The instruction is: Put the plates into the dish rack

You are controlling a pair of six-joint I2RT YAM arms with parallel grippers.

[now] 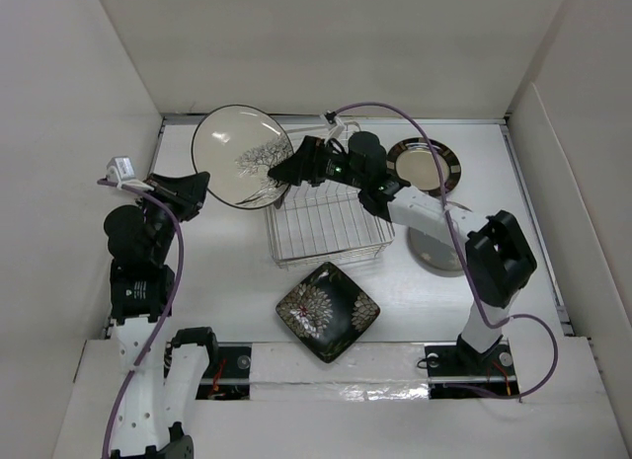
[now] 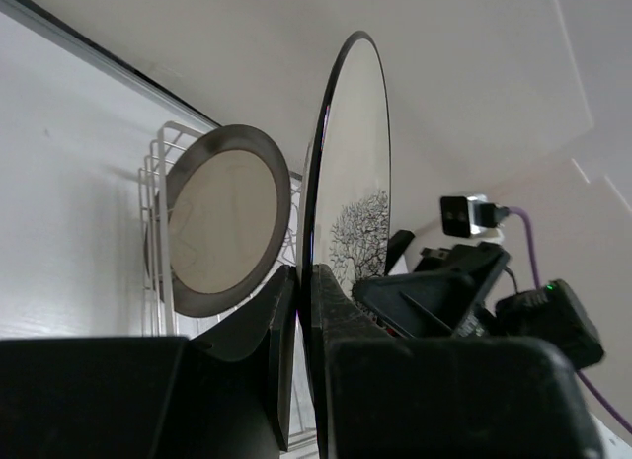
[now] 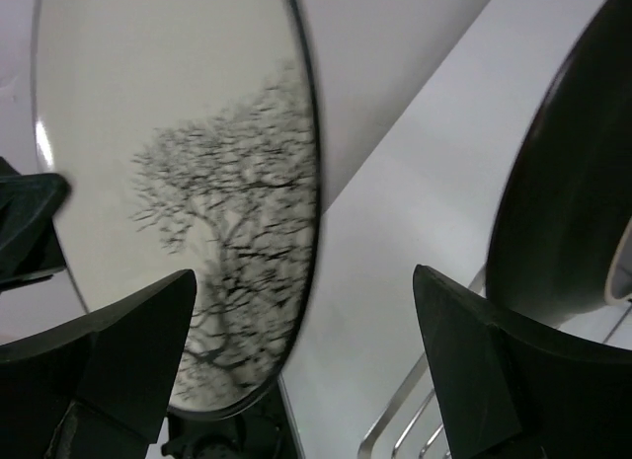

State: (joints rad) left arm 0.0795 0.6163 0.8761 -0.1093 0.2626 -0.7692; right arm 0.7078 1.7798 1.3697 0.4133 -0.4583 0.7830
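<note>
A cream round plate with a dark branch pattern point(image 1: 242, 155) point(image 2: 360, 153) point(image 3: 188, 163) is held on edge above the table's far left. My left gripper point(image 1: 193, 192) point(image 2: 301, 276) is shut on its lower left rim. At the plate's right rim my right gripper point(image 1: 286, 173) point(image 3: 301, 350) stands open, with the rim between its spread fingers and untouched. The silver wire dish rack point(image 1: 326, 227) point(image 3: 415, 429) sits just right of the plate, with nothing in it in the top view. The black square flowered plate point(image 1: 327, 311) lies in front of the rack.
A black-rimmed plate with a pale centre point(image 1: 425, 163) point(image 2: 222, 222) is at the back right, beyond the rack. A grey round plate point(image 1: 434, 252) lies right of the rack, partly under my right arm. White walls close in the table on three sides.
</note>
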